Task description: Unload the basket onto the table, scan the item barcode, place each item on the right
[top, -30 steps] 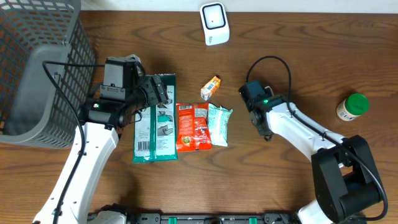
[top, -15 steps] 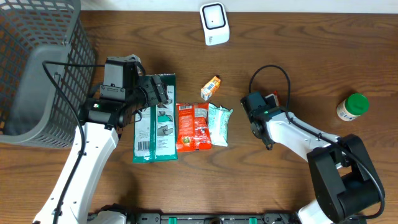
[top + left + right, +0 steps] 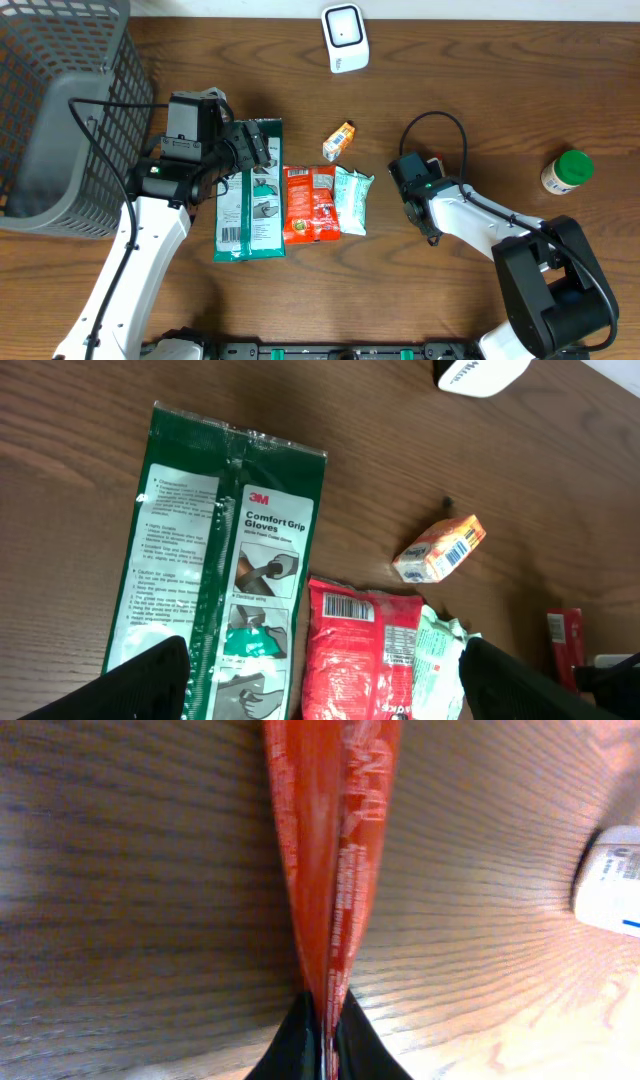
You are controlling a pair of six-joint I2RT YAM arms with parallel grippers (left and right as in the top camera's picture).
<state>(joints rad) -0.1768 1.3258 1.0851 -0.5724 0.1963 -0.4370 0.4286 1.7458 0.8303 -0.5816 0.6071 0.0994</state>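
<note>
- Wood table (image 3: 470, 90); grey basket (image 3: 60, 120) at its left edge, white scanner (image 3: 345, 38) at the far edge.
- Glove pack (image 3: 248, 195), red pouch (image 3: 310, 205) and pale pouch (image 3: 352, 200) lie side by side mid-table, with a small orange box (image 3: 340, 140) just beyond them.
- Since a second ago the right arm has drawn back toward its base; nothing else has moved.
- Left gripper (image 3: 322, 650) hangs wide open above the glove pack, holding nothing.
- Right gripper (image 3: 322, 1020) is clenched on the edge of a thin red packet (image 3: 330, 840), low over the table right of the pouches, well apart from the scanner.

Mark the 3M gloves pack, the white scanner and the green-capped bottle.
3M gloves pack (image 3: 225, 560), left wrist view, on its printed front.
white scanner (image 3: 345, 38), overhead view, on its top face.
green-capped bottle (image 3: 574, 166), overhead view, on the cap.
</note>
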